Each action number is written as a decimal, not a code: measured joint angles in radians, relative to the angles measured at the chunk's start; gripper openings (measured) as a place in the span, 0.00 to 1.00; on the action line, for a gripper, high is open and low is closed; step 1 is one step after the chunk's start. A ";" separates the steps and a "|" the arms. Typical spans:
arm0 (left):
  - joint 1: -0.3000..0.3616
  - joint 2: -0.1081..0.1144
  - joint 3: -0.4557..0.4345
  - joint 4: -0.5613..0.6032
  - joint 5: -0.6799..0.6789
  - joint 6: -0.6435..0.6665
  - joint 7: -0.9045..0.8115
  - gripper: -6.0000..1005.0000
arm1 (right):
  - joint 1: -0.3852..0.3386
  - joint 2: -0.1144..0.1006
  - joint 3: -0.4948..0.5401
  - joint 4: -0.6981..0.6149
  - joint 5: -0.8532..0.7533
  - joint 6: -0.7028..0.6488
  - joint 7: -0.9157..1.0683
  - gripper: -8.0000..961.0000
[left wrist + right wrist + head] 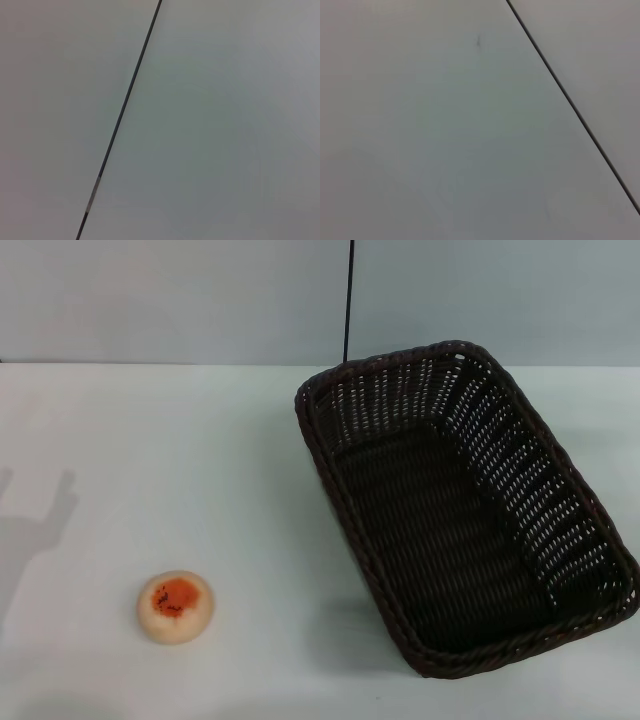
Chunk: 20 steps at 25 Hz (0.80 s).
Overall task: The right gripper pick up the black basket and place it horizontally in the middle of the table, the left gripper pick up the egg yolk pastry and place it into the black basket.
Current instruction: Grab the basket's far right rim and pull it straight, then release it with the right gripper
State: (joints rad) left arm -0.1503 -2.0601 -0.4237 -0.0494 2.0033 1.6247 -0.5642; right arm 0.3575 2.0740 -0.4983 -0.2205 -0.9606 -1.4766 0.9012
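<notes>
The black basket (460, 510) stands on the white table (180, 440) at the right, its long side running from the far middle towards the near right, and it is empty. The egg yolk pastry (176, 606) lies on the table at the near left, orange-red top up. Neither gripper shows in any view. Only a claw-shaped shadow (40, 515) falls on the table at the far left. Both wrist views show only a plain grey wall with a thin dark seam (120, 120) (570, 105).
A grey wall (200, 300) stands behind the table, with a thin dark vertical seam (349, 300) above the basket. The basket's near right corner reaches close to the right edge of the head view.
</notes>
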 joint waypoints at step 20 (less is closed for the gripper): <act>0.000 0.000 -0.001 0.026 -0.001 0.014 -0.028 0.80 | -0.016 -0.013 -0.044 -0.065 -0.053 0.003 0.054 0.71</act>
State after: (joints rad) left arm -0.1503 -2.0601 -0.4245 -0.0237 2.0027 1.6388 -0.5918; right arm 0.3416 2.0612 -0.5421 -0.2858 -1.0135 -1.4731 0.9549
